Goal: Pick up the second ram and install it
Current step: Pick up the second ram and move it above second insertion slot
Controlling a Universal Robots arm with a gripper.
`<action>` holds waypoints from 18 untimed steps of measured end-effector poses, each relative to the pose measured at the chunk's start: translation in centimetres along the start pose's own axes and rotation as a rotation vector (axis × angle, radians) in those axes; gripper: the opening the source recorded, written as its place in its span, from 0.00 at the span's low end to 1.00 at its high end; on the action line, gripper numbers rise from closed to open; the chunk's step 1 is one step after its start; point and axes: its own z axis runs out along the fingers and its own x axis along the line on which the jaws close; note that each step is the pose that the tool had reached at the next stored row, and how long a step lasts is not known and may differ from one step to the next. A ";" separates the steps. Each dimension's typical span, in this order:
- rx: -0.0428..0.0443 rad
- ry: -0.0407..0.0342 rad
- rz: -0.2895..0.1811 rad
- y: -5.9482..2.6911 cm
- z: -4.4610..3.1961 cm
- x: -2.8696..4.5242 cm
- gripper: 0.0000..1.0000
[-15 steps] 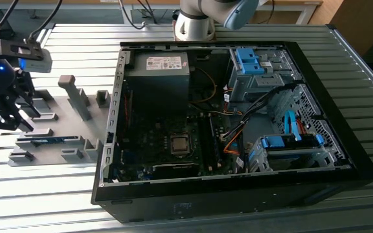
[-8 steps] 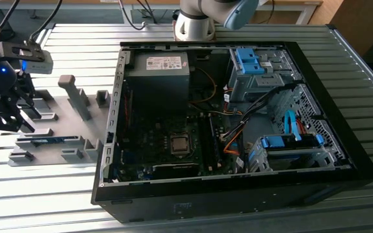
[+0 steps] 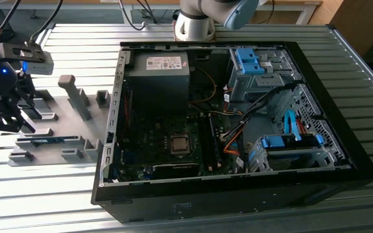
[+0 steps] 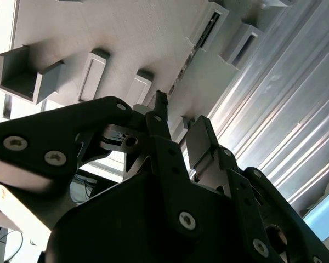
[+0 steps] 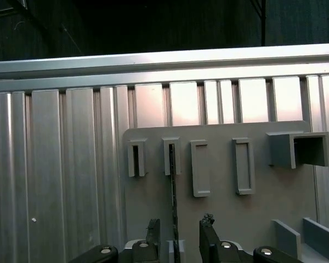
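Note:
The second ram (image 5: 172, 186) is a thin stick seen edge-on, standing in a slotted holder on the grey fixture plate (image 5: 225, 219). In the exterior view it is a blue-green strip (image 3: 47, 141) on the plate, at the exterior view's left. My gripper (image 5: 180, 220) is open just above it. One finger (image 5: 152, 233) stands on each side of the stick's near end, with a gap on both sides. In the second wrist view the gripper (image 4: 181, 109) hovers over the ram's edge (image 4: 186, 68). In the exterior view the gripper (image 3: 8, 124) hangs over the plate with nothing in it.
The open black computer case (image 3: 342, 145) lies on the slatted metal table (image 3: 76, 39), with the motherboard (image 3: 167, 145) and its dark memory slots (image 3: 207, 141) inside. Blue drive-bay clips (image 3: 248, 60) sit on the case's far side. Grey upright holders (image 3: 76, 97) rise from the plate between the gripper and the case.

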 end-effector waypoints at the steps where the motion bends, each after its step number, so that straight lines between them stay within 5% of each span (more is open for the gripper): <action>1: 0.0001 -0.0001 0.000 0.00 0.03 0.00 0.42; 18: 0.0001 -0.0001 0.000 -0.01 0.44 0.01 0.42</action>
